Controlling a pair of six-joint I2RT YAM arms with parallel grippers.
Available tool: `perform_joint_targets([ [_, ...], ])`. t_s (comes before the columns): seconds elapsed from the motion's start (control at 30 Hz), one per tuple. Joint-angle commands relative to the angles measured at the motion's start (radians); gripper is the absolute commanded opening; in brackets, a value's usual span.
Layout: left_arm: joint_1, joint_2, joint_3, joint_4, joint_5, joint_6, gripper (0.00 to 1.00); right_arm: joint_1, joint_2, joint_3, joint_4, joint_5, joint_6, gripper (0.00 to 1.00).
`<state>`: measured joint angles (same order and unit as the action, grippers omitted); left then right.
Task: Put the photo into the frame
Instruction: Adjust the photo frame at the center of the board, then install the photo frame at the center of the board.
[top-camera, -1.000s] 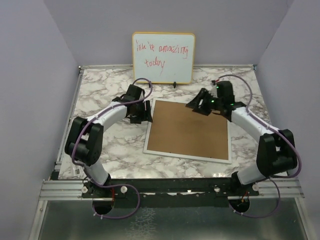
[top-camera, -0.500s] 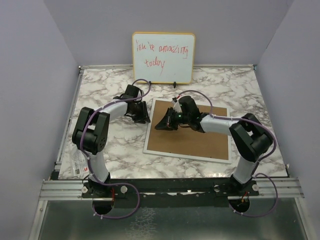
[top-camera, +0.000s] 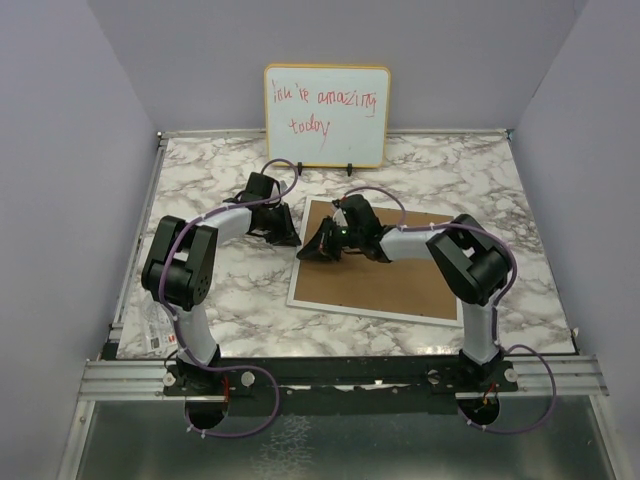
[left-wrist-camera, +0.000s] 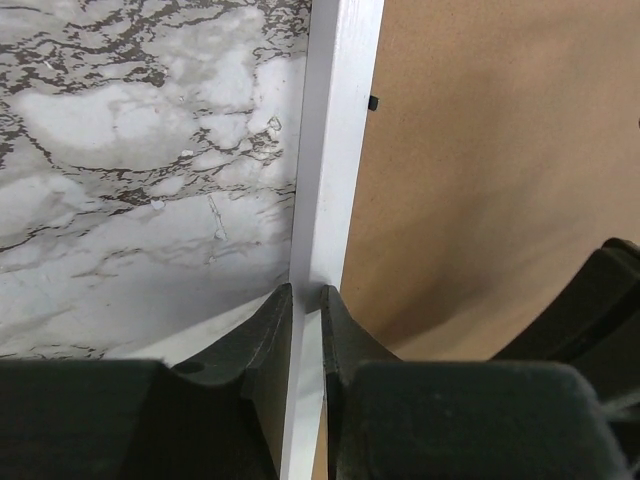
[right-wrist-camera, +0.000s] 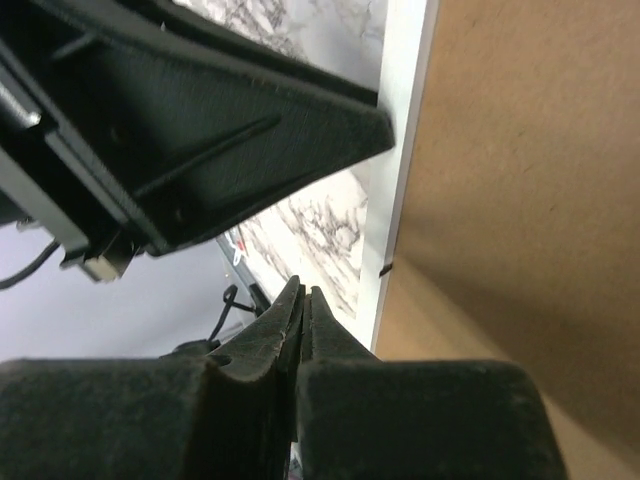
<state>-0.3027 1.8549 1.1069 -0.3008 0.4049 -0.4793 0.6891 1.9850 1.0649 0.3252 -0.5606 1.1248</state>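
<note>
left gripper (left-wrist-camera: 306, 296): clamped narrow on white rim of frame (left-wrist-camera: 338, 120) | right gripper (right-wrist-camera: 303, 296): pressed fully together, empty, beside that rim | frame: brown back up, on marble table (left-wrist-camera: 120, 150)

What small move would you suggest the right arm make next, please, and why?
Probably nudge the right gripper, shut, against the small black tab: the brown backing board sits in the frame, whose white rim the left gripper pinches.
</note>
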Motion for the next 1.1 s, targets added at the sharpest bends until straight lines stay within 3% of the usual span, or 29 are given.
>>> perform_joint_targets([
  [0.0, -0.012, 0.087, -0.08, -0.118, -0.1, 0.036, 0.17, 0.01, 0.048, 0.058, -0.034, 0.038, 0.009, 0.02],
  [0.83, -0.009, 0.119, -0.07, -0.142, -0.109, 0.038, 0.16, 0.023, 0.121, 0.071, -0.168, 0.037, -0.014, 0.01],
  [1.07, -0.008, 0.122, -0.067, -0.149, -0.121, 0.039, 0.16, 0.022, 0.13, 0.072, -0.289, 0.098, -0.037, 0.01],
])
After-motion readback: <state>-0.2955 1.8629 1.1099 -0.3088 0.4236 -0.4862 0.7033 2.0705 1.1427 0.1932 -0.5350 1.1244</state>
